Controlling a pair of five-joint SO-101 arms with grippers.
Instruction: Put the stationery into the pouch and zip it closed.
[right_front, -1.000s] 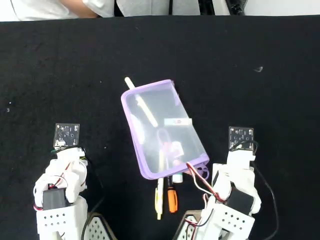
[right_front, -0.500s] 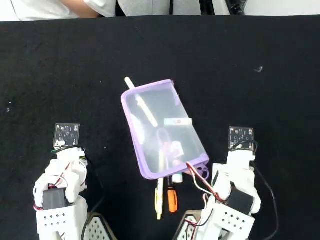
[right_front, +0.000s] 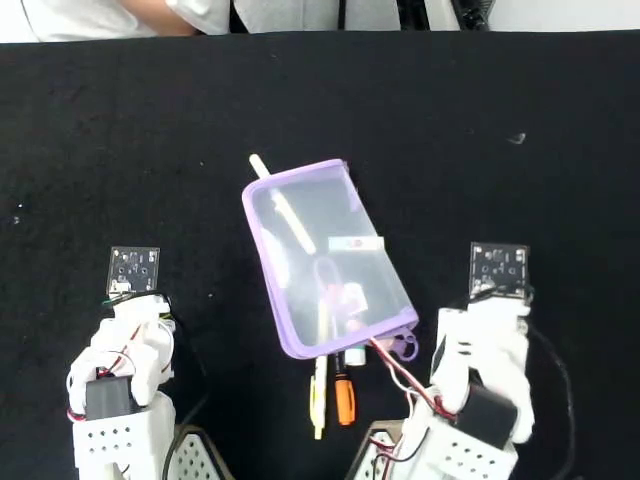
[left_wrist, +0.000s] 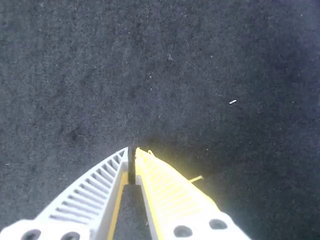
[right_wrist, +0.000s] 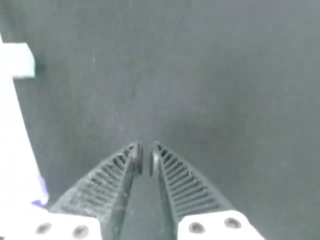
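The clear pouch (right_front: 325, 260) with purple edging lies slanted in the middle of the black table. Several pieces of stationery show through it. A yellow pen (right_front: 318, 395) and an orange marker (right_front: 344, 398) stick out of its near end, and a cream stick (right_front: 262, 167) pokes out at the far corner. The purple zip pull ring (right_front: 404, 346) lies at the near right corner. My left gripper (left_wrist: 133, 151) is shut and empty over bare cloth, left of the pouch. My right gripper (right_wrist: 145, 150) is shut and empty, just right of the pouch's pale edge (right_wrist: 14, 150).
The left arm (right_front: 122, 345) and right arm (right_front: 485, 350) are folded back at the near edge, on either side of the pouch. Black cloth (right_front: 500, 120) covers the table beyond and beside the pouch. A person sits behind the far edge.
The right arm has shifted a little to the right, away from the pouch, and the zip pull ring has moved slightly. The left arm and the pouch stay put.
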